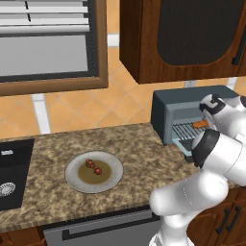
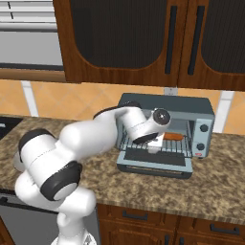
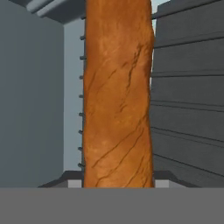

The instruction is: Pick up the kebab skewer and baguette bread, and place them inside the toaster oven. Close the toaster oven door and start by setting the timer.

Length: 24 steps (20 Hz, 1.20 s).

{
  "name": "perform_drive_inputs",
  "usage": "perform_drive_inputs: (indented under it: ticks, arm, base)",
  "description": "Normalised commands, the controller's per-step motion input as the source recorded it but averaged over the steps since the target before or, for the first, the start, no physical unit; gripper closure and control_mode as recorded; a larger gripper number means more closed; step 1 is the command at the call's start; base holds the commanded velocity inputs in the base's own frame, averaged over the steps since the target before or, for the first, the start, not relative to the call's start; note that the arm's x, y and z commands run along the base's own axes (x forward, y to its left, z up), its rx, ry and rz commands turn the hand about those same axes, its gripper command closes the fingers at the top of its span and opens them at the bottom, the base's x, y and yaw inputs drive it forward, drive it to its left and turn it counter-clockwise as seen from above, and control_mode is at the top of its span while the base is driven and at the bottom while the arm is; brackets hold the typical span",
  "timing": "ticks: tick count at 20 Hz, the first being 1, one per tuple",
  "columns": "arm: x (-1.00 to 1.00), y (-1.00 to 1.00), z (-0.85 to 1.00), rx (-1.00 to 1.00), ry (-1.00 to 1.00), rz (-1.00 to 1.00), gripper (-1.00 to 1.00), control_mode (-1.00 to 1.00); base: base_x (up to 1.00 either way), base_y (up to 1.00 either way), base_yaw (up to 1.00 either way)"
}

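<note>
The toaster oven (image 2: pixel 191 107) stands on the counter with the toaster oven door (image 2: pixel 154 166) folded down flat. My gripper (image 2: pixel 160 139) reaches into its mouth, shut on the baguette bread (image 2: pixel 174 137), which hangs level just above the wire rack. In the hand view the orange-brown baguette bread (image 3: pixel 118 96) runs straight up the middle, with the rack wires to its right. From the left, the baguette bread (image 1: pixel 199 124) shows inside the toaster oven (image 1: pixel 178 103). The kebab skewer (image 1: pixel 94 167) lies on a grey plate (image 1: pixel 77 180) at mid-counter.
A dark sink (image 1: pixel 9 178) sits at the counter's left end. Dark wooden wall cabinets (image 2: pixel 143 38) hang above the oven, and a framed window (image 1: pixel 48 43) is at the upper left. The oven's knobs (image 2: pixel 204 136) are on its right front.
</note>
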Motion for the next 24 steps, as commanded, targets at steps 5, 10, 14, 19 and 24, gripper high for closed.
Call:
perform_drive_inputs:
  ticks: [5, 10, 14, 19, 24]
  arm:
    - [0.27, 0.00, -0.06, 0.00, 0.00, 0.00, 1.00, -1.00]
    - [0.28, -0.05, -0.01, 0.00, 0.00, 0.00, 1.00, -1.00]
    - [0.34, -0.03, -0.03, 0.00, 0.00, 0.00, 1.00, -1.00]
    - [0.26, 0.00, -0.14, 0.00, 0.00, 0.00, 1.00, -1.00]
    - [0.17, 0.00, -0.05, 0.00, 0.00, 0.00, -1.00, -1.00]
  base:
    - [0.00, 0.00, 0.00]
    - [0.00, 0.00, 0.00]
    - [0.00, 0.00, 0.00]
    - [0.00, 0.00, 0.00]
    - [0.00, 0.00, 0.00]
